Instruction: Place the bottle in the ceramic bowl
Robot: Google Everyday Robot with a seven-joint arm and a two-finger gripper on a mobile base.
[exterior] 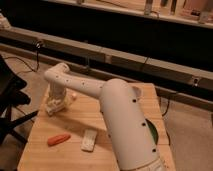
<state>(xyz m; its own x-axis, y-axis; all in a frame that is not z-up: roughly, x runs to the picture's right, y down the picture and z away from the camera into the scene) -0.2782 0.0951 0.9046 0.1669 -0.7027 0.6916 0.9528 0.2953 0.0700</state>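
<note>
My gripper [55, 105] hangs low over the left end of the wooden table [75, 125], at the end of the white arm [120, 115] that reaches in from the lower right. A small white thing [73, 95] shows just right of the gripper, close to it; it may be the bottle, but I cannot tell whether it is held. Of the dark green ceramic bowl [153, 134] only a thin edge shows at the right, behind the arm; the rest is hidden.
An orange carrot-like piece [59, 139] lies at the front left. A flat white bar [89, 140] lies to its right. A white cup rim [135, 90] peeks out behind the arm. A dark chair [10, 100] stands left of the table.
</note>
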